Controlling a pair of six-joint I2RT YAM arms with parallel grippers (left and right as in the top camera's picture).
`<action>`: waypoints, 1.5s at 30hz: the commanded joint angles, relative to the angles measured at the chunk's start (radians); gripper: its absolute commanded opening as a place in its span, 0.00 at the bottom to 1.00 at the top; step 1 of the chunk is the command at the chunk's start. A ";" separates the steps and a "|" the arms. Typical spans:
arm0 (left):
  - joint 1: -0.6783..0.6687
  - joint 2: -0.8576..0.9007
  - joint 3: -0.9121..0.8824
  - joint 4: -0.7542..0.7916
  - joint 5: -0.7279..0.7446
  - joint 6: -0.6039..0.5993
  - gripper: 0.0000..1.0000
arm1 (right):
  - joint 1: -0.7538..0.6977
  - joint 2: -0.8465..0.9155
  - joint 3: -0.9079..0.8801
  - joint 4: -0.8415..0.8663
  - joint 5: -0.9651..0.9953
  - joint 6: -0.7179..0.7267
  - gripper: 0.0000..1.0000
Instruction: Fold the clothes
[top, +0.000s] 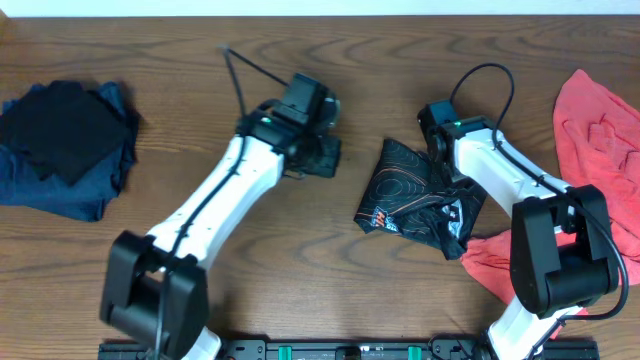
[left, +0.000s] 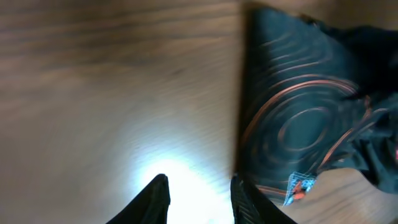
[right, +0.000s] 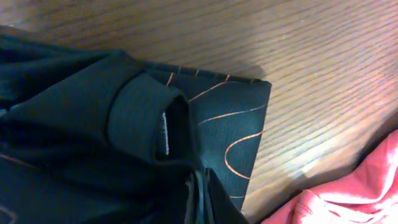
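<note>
At frame centre, a half-folded jersey (top: 410, 190) lies bunched; right gripper (right: 200, 199) pinches it, left gripper (left: 199, 190) open, empty. Red shirt (top: 600, 125) unfolded at right.

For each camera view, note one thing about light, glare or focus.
Overhead: even light, sharp, no glare on the table. Left wrist: a white glare patch on the table next to the left fingers; the wood grain looks soft and smeared, and the jersey is a little clearer. Right wrist: the jersey is dark but its folds show clearly, and a pale sheen lies on the table.
</note>
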 joint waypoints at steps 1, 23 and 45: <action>-0.054 0.056 0.008 0.046 0.069 0.071 0.35 | -0.005 -0.015 -0.004 -0.001 0.027 0.023 0.06; -0.179 0.278 0.008 0.252 0.151 0.161 0.39 | -0.005 -0.015 -0.004 -0.024 0.027 0.020 0.07; -0.121 0.362 0.008 -0.015 0.025 -0.062 0.29 | -0.014 -0.015 -0.004 0.143 -0.040 -0.204 0.08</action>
